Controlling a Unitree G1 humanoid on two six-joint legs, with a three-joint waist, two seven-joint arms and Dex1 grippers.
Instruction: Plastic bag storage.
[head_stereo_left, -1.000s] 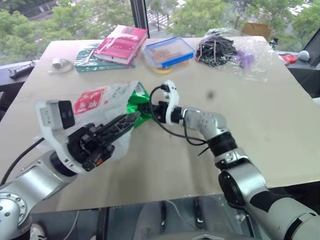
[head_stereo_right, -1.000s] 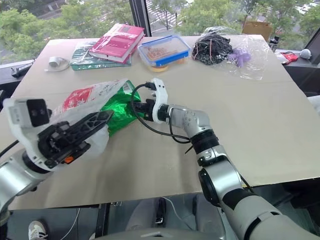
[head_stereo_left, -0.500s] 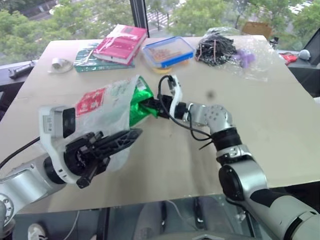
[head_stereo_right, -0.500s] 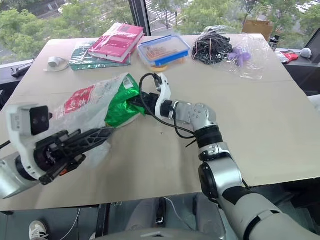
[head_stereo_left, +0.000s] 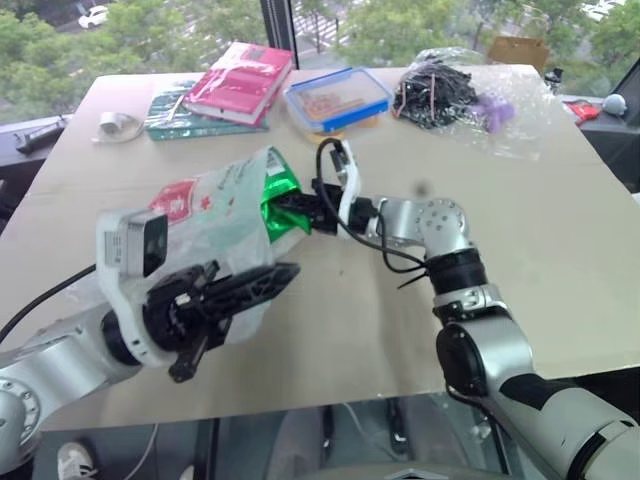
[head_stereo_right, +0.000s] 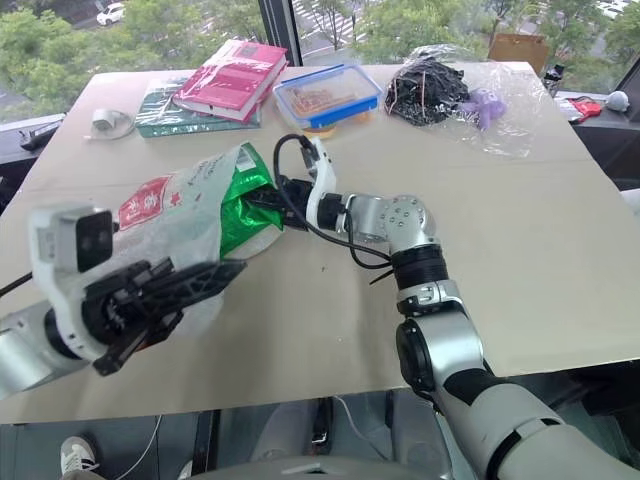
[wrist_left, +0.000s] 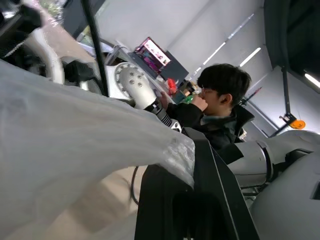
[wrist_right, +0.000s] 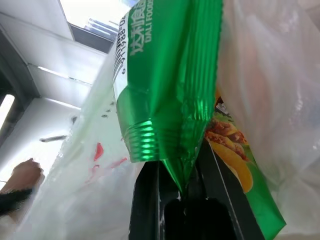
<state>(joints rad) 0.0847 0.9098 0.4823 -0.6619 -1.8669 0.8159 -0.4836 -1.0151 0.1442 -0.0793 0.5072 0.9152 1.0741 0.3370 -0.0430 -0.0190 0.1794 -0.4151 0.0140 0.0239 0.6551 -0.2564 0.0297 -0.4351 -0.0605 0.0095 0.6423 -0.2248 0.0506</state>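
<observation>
Right hand (head_stereo_left: 300, 205), centre of the frame: black fingers clamped shut on the crimped end of a shiny green foil snack packet (head_stereo_left: 278, 203), with the rest of the packet pushed into the mouth of the bag. Right wrist view confirms it, seam pinched flat between the two fingers (wrist_right: 215, 175). Probably held by the seam because it's the stiffest bit and lets the packet go in nose first.

Left hand (head_stereo_right: 215, 277), lower left of the frame: fingers shut on the thin crinkly translucent-white plastic bag with red printed marks (head_stereo_left: 205, 225), gripping a fold of the film near the lower edge. Left wrist view shows white film bunched over the closed finger (wrist_left: 220, 190). Looks like this hand is there just to keep the bag lifted and steady so the opening faces the other hand; floppy stuff like this would collapse otherwise. Bag sits left of centre, partly raised off the beige tabletop (head_stereo_left: 560, 230), mouth pointing to the right of the frame.

Further out, along the top of the frame: a red book on a green one (head_stereo_left: 240, 82), a clear food box with a blue rim (head_stereo_left: 335, 98), a clear bag of black cables (head_stereo_left: 440, 92), a small white roll of tape (head_stereo_left: 115, 124) at upper left. All well apart from the action, so no snag risk there.

Also a person in a dark jacket (wrist_left: 220, 110) in the background of the left wrist view.
</observation>
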